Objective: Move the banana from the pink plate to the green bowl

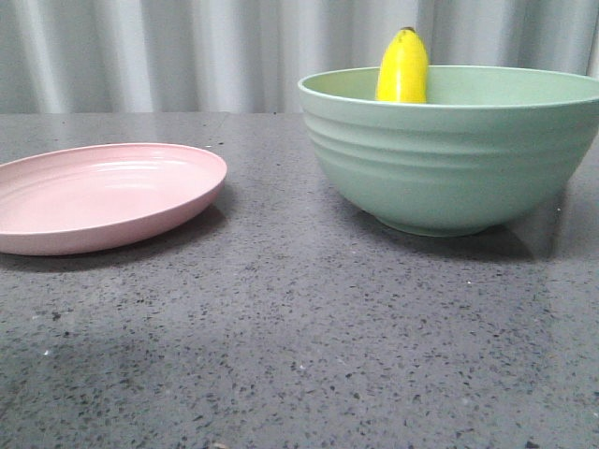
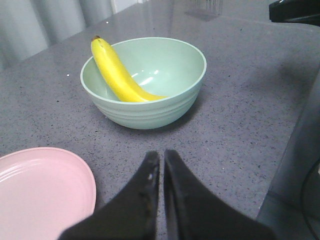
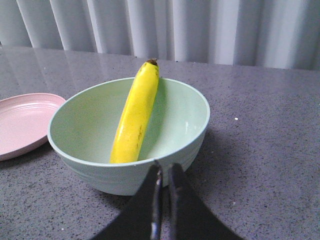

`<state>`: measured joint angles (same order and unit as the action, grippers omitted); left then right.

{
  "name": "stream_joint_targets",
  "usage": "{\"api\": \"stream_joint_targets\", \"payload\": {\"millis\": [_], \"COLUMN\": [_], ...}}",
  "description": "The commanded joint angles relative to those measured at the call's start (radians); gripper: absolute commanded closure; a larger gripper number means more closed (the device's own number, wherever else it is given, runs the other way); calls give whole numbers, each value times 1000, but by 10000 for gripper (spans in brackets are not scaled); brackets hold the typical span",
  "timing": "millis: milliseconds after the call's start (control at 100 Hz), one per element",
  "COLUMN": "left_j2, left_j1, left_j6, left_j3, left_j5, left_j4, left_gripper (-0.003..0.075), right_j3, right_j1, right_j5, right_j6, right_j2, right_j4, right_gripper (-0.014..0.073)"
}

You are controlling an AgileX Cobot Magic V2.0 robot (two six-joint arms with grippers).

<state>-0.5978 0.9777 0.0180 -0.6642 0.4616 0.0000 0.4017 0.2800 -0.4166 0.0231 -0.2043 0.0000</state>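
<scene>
The banana (image 1: 403, 67) is inside the green bowl (image 1: 449, 159), leaning against the inner wall with its dark tip poking above the rim. In the left wrist view the banana (image 2: 117, 72) runs from the bowl's floor up one side, the tip just past the edge of the green bowl (image 2: 150, 107). The right wrist view shows the same lean: the banana (image 3: 136, 117) lies lengthwise across the hollow of the green bowl (image 3: 185, 125), its lower end near the closer rim and its stem end at the far rim.

The pink plate (image 1: 103, 196) sits on the table's left side in the front view, apart from the bowl with bare tabletop between them, and nothing lies on it. Part of the pink plate (image 2: 42, 192) shows in the left wrist view, and an edge of the pink plate (image 3: 22, 122) shows in the right wrist view.

Both stand on a dark grey speckled table (image 1: 299, 355), with a pale pleated curtain (image 1: 140, 51) behind.

The left gripper (image 2: 162, 165) has its two dark fingers pressed together, holding nothing, hanging above the table short of the bowl. The right gripper (image 3: 164, 172) is likewise closed with only a thin slit between its fingers, gripping nothing, its tips just at the bowl's near rim.
</scene>
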Motion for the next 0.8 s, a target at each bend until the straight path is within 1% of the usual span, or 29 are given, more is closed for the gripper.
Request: {"api": "stream_joint_targets", "payload": {"millis": [0, 130, 250, 360, 790], "left_j2": [96, 236, 321, 362, 364], "left_j1": [5, 5, 5, 5, 5], "left_j6": [-11, -11, -11, -11, -11], "left_j3": [98, 247, 341, 385, 457], "left_j5": [-180, -302, -352, -352, -340], "left_j4": [-20, -80, -82, -82, -82], "left_gripper": [741, 741, 741, 741, 741], "right_j3": [-23, -84, -117, -118, -118], "right_j1": [-1, -1, -1, -1, -1], "right_j5": [102, 104, 94, 88, 88], "right_j6": [-11, -11, -11, -11, -11], "right_j2": [70, 177, 239, 230, 230], "right_j4": [-39, -66, -66, -66, -66], "right_gripper": [664, 664, 664, 664, 664]}}
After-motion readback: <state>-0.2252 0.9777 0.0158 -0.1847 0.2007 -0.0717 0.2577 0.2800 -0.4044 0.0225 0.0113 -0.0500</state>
